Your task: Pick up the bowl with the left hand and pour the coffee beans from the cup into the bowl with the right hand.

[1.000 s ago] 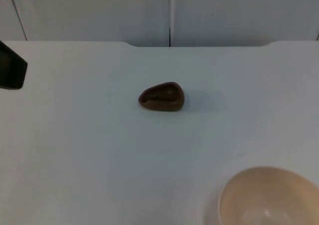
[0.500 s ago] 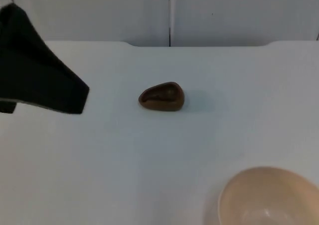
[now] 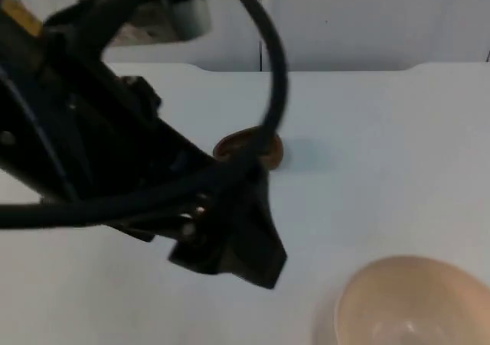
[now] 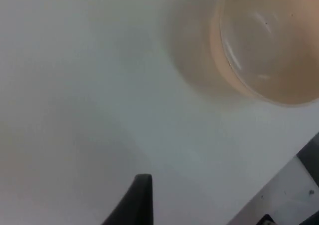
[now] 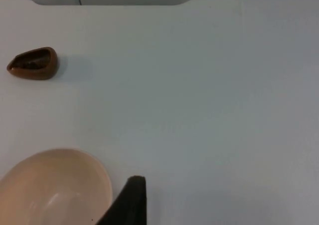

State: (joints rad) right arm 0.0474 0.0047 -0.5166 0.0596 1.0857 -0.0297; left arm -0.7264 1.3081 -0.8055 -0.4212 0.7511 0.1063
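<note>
White bench [image 3: 383, 169], ending at the grey partition wall [image 3: 367, 24] at its far edge. A small brown cup [image 5: 33, 63] stands upright near the middle of the bench, its opening showing dark contents. A cream bowl [image 3: 413, 303] stands upright at the near edge, well apart from the cup.

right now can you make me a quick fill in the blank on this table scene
1. The bowl is ____ inside.
2. The brown cup stands ____ from the bowl on the white table.
3. The ____ end effector reaches over the table toward the bowl.

Missing words: empty; apart; left
</note>
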